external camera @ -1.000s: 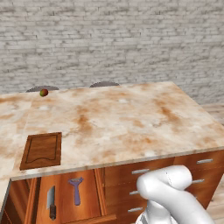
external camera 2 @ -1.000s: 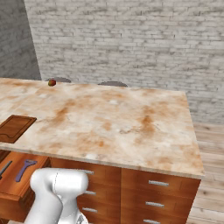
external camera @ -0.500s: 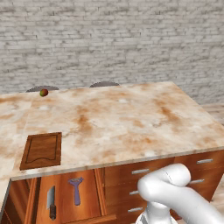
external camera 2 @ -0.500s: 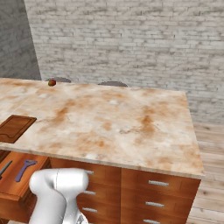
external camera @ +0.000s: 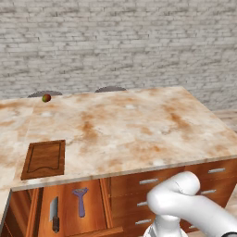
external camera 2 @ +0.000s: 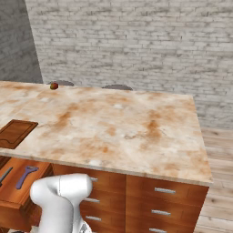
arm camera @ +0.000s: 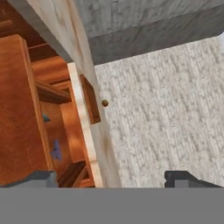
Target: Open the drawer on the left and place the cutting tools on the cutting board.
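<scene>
Hand has just spread wide, grasping nothing; reddish-brown wooden drawer stands open under the tabletop's left front edge, purple peeler and grey-bladed knife inside, dark wooden cutting board bare: picking comes next.

A grey brick wall stands behind the marbled beige surface. Reddish-brown cabinet drawers sit below the surface; wooden plank floor lies to its right.

the drawer stands pulled out below the countertop, its front part open from above; the counter edge overhangs its rear (peeler and knife lie apart inside); countertop right of the cutting board is bare.
</scene>
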